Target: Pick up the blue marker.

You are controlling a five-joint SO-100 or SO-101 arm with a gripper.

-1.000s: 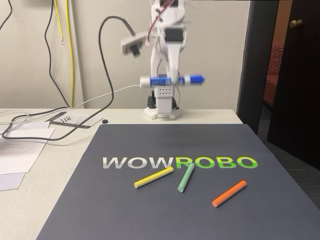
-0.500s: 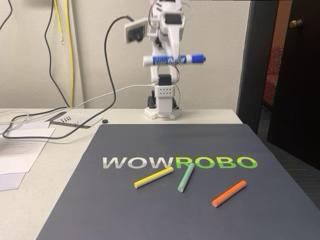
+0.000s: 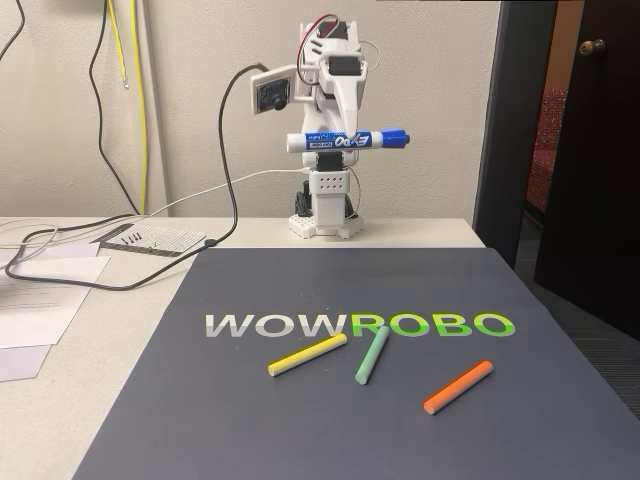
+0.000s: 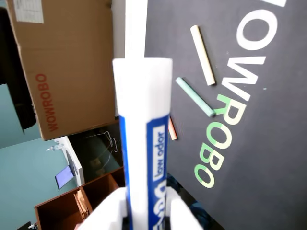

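In the fixed view the gripper (image 3: pixel 341 140) was clamped on the blue marker (image 3: pixel 347 141), held level high above the mat (image 3: pixel 300 420). The wrist view added the marker's white end (image 4: pixel 143 86), with the cardboard box (image 4: pixel 62 62) and sticks (image 4: pixel 194 97) beyond.

light: bright, even | shadows: soft | wrist view: foreground blurred
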